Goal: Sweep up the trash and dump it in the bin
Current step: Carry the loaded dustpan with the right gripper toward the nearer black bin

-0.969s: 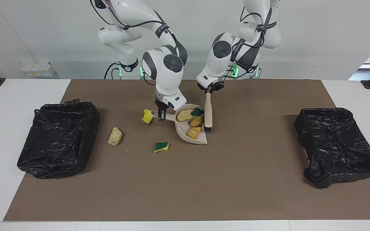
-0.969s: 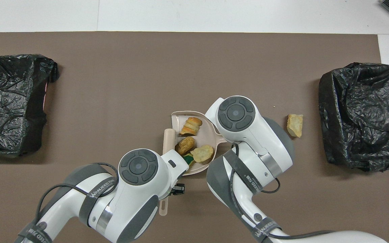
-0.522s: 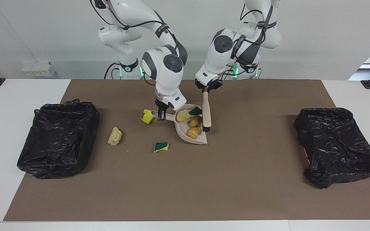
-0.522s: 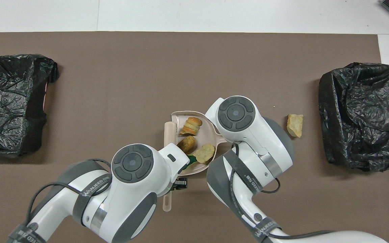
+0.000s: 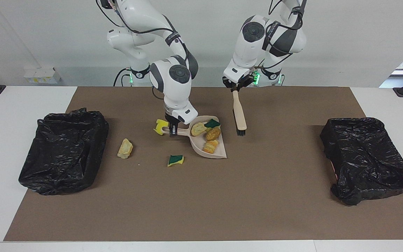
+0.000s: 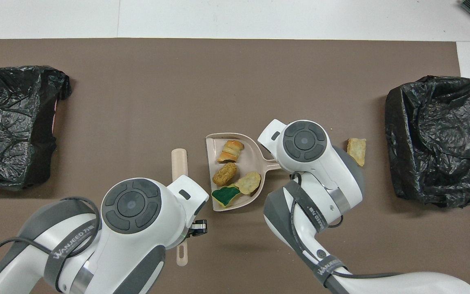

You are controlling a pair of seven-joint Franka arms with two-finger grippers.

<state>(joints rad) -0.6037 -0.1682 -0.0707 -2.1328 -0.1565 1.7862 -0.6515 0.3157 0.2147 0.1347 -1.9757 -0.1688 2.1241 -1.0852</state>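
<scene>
1. On the white table (image 5: 19, 101) lies a wide brown mat (image 5: 201, 196) that covers most of the top; a pale wall (image 5: 345, 42) rises past the robots.
2. Toward the right arm's end of the mat sits a bin lined with a crumpled black bag (image 5: 63, 150).
3. Near that bin a tan bread-like chunk (image 5: 125, 148) lies loose on the mat, and a green-faced sponge bit (image 5: 175, 160) lies closer to the dustpan.
4. A yellow sponge bit (image 5: 160, 126) rests just beside the dustpan's handle.
5. The right gripper (image 5: 173, 128) is clamped on the handle of the beige dustpan (image 5: 219, 151), which rests on the mat.
6. In the dustpan lie four scraps of trash (image 5: 211, 134): three bread-like chunks and one green-faced sponge piece.
7. The left gripper (image 5: 235, 88) is closed on the handle of the beige brush (image 5: 239, 113), which hangs bristles down beside the dustpan, apart from it.
8. Toward the left arm's end sits a second black-bagged bin (image 5: 366, 157).
</scene>
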